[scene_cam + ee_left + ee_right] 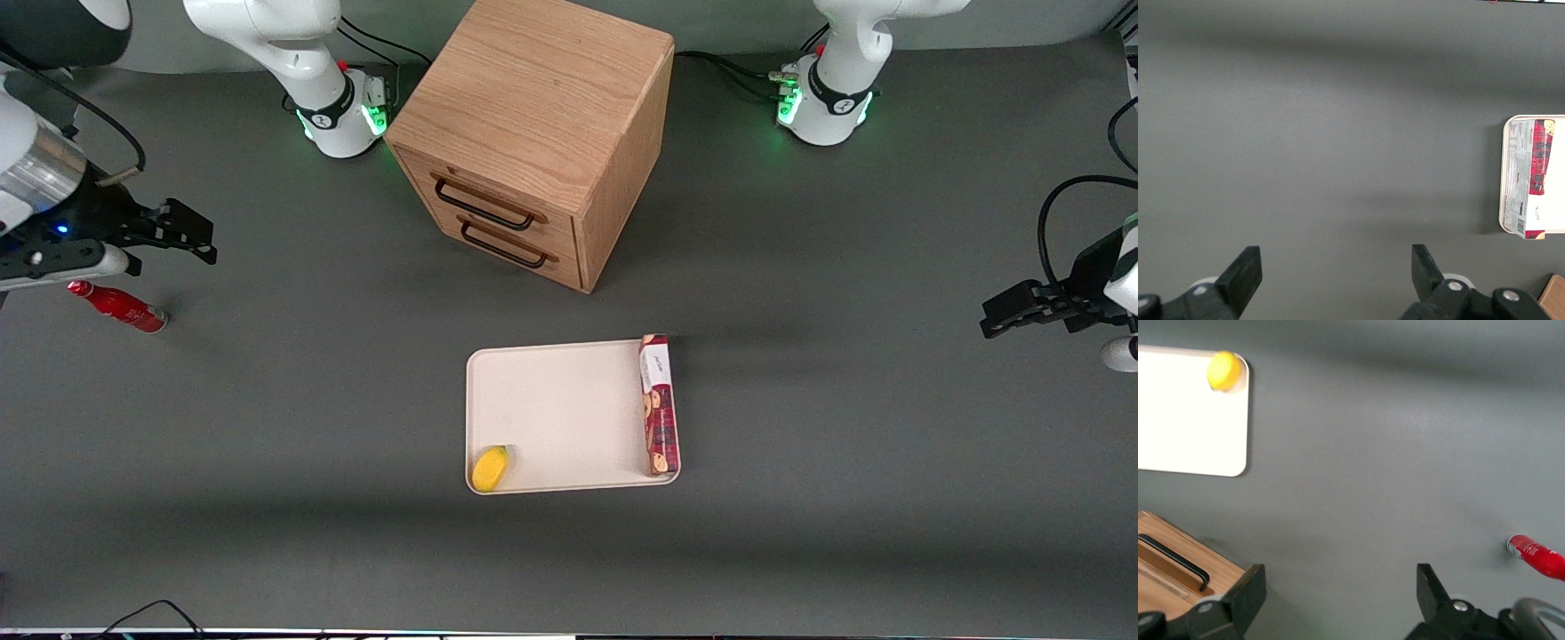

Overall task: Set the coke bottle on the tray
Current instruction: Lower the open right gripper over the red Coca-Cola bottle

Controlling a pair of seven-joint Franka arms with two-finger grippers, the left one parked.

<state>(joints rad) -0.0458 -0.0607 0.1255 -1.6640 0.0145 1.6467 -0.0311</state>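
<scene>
The coke bottle (118,307) is small, slim and glossy red with a red cap. It lies on its side on the grey table at the working arm's end, and shows in the right wrist view (1538,557) too. My right gripper (197,236) hangs open and empty above the table, a little farther from the front camera than the bottle and not touching it; in its own view (1339,590) only bare table lies between the fingers. The cream-white tray (560,418) lies mid-table, nearer the front camera than the drawer cabinet, and also shows in the right wrist view (1191,433).
A long dark-red biscuit box (659,404) lies on the tray along the edge toward the parked arm. A yellow lemon-like fruit (491,468) sits in the tray's corner nearest the camera. The wooden two-drawer cabinet (533,133) stands between the arm bases.
</scene>
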